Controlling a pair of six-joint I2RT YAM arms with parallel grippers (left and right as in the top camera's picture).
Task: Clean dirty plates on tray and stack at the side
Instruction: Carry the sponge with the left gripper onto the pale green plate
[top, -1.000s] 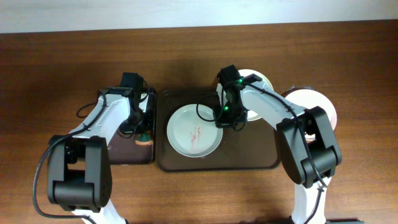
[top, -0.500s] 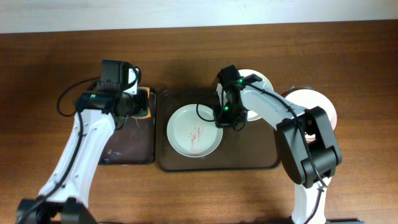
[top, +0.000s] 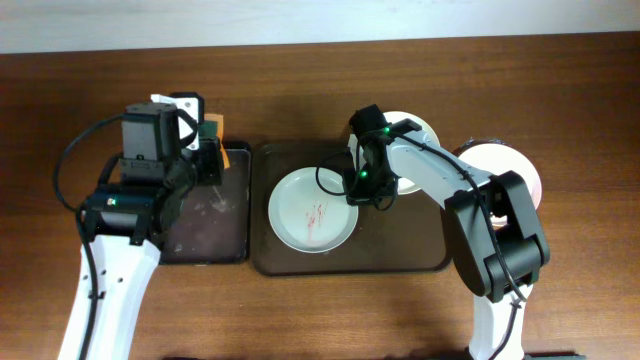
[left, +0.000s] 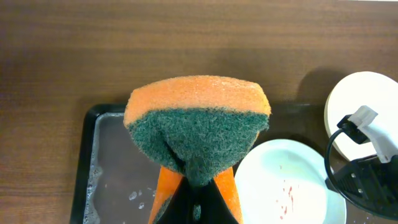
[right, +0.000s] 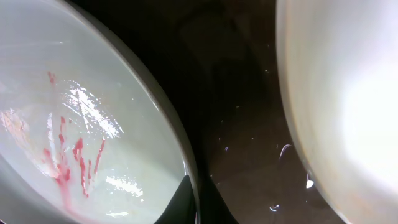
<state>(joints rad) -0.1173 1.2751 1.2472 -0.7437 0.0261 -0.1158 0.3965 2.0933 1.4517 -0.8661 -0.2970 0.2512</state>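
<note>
Closest to me on the brown tray (top: 400, 250) lies the smeared plate (top: 312, 210), red streaks across its middle. The right gripper (right: 198, 200) has its fingers pinching that plate's right rim, pinning it for scrubbing, I reckon. To the left the black tray (top: 205, 235) holds only a wet film with a few suds. Above its far end the left gripper (left: 198, 193) hangs with its fingers squeezed into the sponge (left: 198, 124), green side down, so the step looks to be carrying the wetted sponge over. Next it must swing right and press down on the streaks while the right gripper holds the plate. Farther back a second plate (top: 415, 128) overlaps the brown tray's far right corner, and the third plate (top: 510, 160) lies off to the right on the table (top: 560, 90), partly under the arm.
</note>
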